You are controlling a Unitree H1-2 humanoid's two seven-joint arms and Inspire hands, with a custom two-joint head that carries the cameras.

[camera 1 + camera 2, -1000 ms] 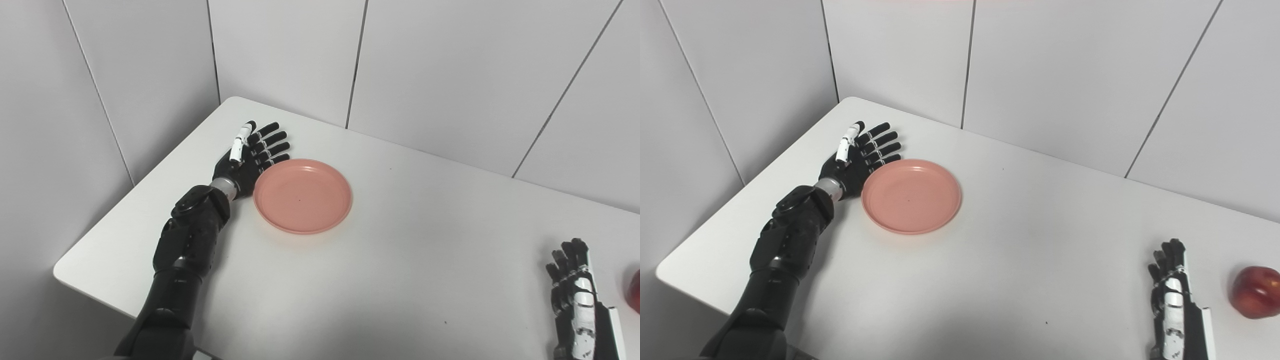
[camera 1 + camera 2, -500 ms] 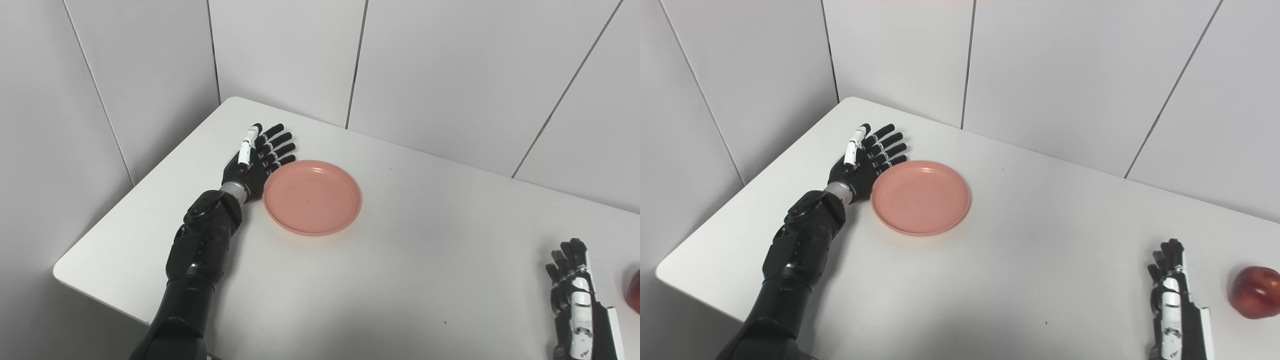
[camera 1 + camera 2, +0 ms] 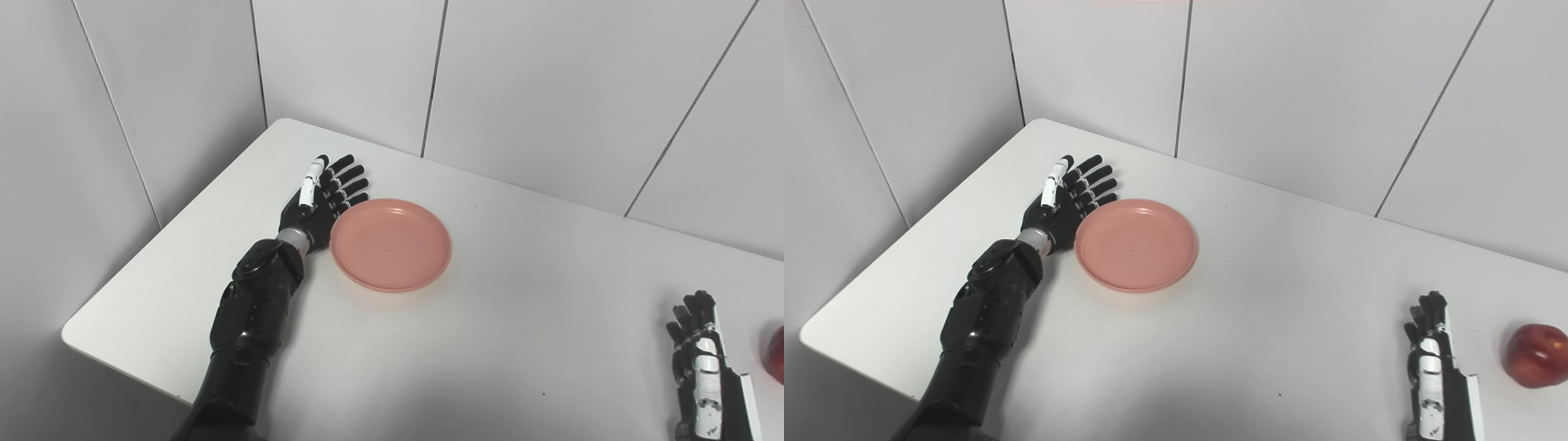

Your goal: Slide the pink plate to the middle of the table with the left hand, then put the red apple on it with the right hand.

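White table (image 3: 490, 343) stands against grey panelled walls (image 3: 539, 92).

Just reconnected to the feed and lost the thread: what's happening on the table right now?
The left hand, open and flat on the table, is pressed against the pink plate's left rim and pushing it toward the middle; it has slid a little rightward over the last second. The right hand waits open at the near right, with the red apple beside it, untouched.

No text, label, brand, number or sign can be read anywhere.
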